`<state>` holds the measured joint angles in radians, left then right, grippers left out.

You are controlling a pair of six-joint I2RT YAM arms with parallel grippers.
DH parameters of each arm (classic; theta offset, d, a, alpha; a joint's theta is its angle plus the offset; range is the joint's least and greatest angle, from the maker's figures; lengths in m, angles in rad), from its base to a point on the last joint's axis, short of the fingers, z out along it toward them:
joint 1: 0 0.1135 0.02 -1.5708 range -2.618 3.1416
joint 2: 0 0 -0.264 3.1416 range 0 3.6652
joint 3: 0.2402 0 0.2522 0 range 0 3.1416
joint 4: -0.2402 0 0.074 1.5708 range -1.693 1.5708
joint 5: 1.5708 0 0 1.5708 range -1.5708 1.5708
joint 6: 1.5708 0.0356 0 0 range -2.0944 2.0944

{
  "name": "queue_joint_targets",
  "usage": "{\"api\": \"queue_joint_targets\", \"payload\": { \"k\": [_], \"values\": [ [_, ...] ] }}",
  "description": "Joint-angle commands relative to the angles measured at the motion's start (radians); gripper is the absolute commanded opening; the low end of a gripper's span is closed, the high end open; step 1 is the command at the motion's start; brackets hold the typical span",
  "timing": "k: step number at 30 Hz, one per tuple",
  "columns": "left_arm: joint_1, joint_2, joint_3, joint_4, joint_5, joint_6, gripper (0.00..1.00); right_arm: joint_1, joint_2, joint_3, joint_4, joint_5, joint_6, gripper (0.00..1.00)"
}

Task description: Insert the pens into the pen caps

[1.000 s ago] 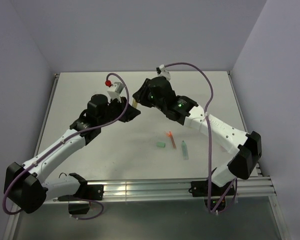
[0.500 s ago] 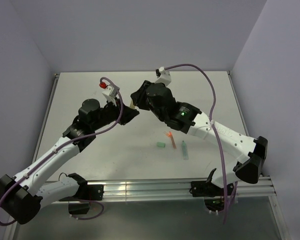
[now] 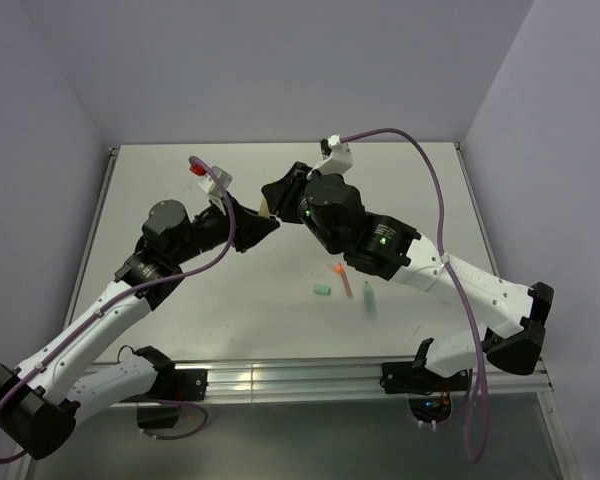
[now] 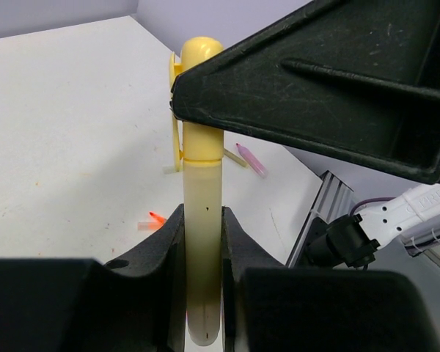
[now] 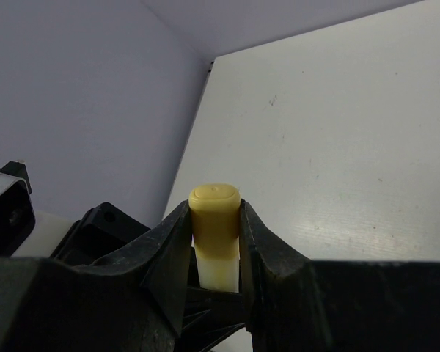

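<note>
My left gripper [image 3: 253, 224] is shut on a pale yellow pen [image 4: 202, 242], held in the air over the middle back of the table. My right gripper [image 3: 273, 200] is shut on a yellow cap [image 5: 214, 209] that sits on the pen's end; the cap [image 4: 199, 103] meets the pen body in the left wrist view. The two grippers are close together. An orange-red pen [image 3: 342, 279], a mint cap [image 3: 322, 290] and a mint-teal pen [image 3: 369, 301] lie on the table below the right arm.
A purple piece [image 4: 251, 159] lies on the table beside a thin pale stick in the left wrist view. The aluminium rail [image 3: 300, 378] runs along the table's near edge. Walls close in at left, back and right.
Both arms have shifted, elbows swinging outward and toward the camera. The grippers stay joined at the yellow pen and cap in about the same spot. The loose pieces have not moved.
</note>
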<state>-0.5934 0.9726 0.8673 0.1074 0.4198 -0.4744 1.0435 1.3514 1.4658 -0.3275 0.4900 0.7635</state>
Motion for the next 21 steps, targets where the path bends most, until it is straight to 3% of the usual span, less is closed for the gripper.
{"api": "queue_joint_targets", "payload": {
  "k": [1,21],
  "values": [
    [0.015,-0.032,0.113,0.218,-0.059,-0.006,0.00,0.075,0.002,-0.022,-0.122,-0.082,0.014,0.00],
    [0.015,0.009,0.197,0.239,-0.118,0.013,0.00,0.147,0.040,0.007,-0.146,-0.103,0.042,0.00]
  ]
}}
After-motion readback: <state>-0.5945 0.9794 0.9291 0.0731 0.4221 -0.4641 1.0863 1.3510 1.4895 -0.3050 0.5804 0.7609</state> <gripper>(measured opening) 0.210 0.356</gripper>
